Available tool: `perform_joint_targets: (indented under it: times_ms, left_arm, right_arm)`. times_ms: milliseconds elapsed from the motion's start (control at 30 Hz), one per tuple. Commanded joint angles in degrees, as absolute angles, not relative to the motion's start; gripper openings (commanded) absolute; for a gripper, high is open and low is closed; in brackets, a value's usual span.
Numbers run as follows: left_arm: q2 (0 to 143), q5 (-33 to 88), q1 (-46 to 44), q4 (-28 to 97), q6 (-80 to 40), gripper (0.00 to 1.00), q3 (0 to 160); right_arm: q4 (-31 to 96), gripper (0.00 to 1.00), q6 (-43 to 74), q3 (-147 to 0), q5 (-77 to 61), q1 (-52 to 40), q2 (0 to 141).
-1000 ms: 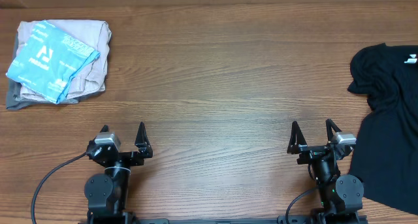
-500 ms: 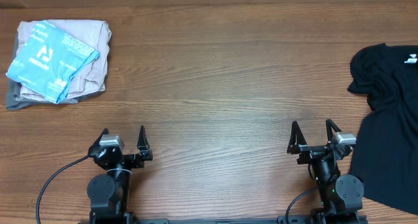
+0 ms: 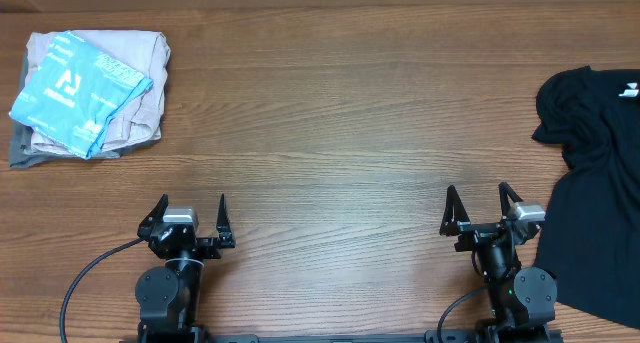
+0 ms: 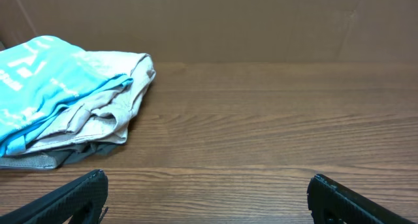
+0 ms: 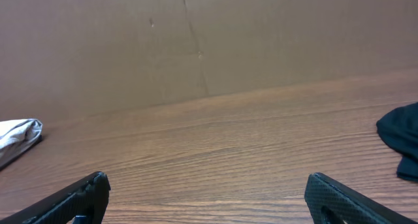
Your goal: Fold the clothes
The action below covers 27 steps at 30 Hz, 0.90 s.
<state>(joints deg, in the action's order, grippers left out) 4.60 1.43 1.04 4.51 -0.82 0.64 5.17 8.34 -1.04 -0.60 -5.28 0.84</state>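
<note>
The clothes, a light blue T-shirt [image 3: 70, 88] with white prints, lie folded on top of a small pile at the table's far left corner. The left wrist view shows the same shirt [image 4: 39, 87] at the left, well ahead of the fingers. My left gripper [image 3: 192, 201] [image 4: 208, 178] stands open near the front edge, nothing between its fingers. My right gripper [image 3: 478, 193] [image 5: 208, 178] is open too, over bare wood at the front right.
Under the blue shirt lie a beige garment [image 3: 140, 103] [image 4: 111, 100] and a grey one [image 3: 25, 153]. A black garment [image 3: 600, 183] [image 5: 401, 136] is spread at the table's right edge, just right of my right arm. A brown wall runs behind the table.
My left gripper has turned slightly and squared up with the table. The right arm and the garments have not moved.
</note>
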Motion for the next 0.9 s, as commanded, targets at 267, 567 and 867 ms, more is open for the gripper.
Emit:
perform_joint_targets:
  times_ms: [267, 567, 867]
  left_arm:
    - [3.99, 0.89, 0.62, 4.40, 0.69, 1.00, 0.27]
    - [3.99, 0.89, 0.62, 4.40, 0.67, 1.00, 0.27]
    - [3.99, 0.89, 0.62, 4.40, 0.69, 1.00, 0.27]
  right_arm:
    - [4.84, 1.00, 8.62, -0.45, -0.05, -5.06, 0.16]
    - [4.84, 1.00, 8.64, -0.45, -0.10, -5.06, 0.21]
    - [4.84, 1.00, -4.73, -0.47, 0.80, -5.06, 0.23]
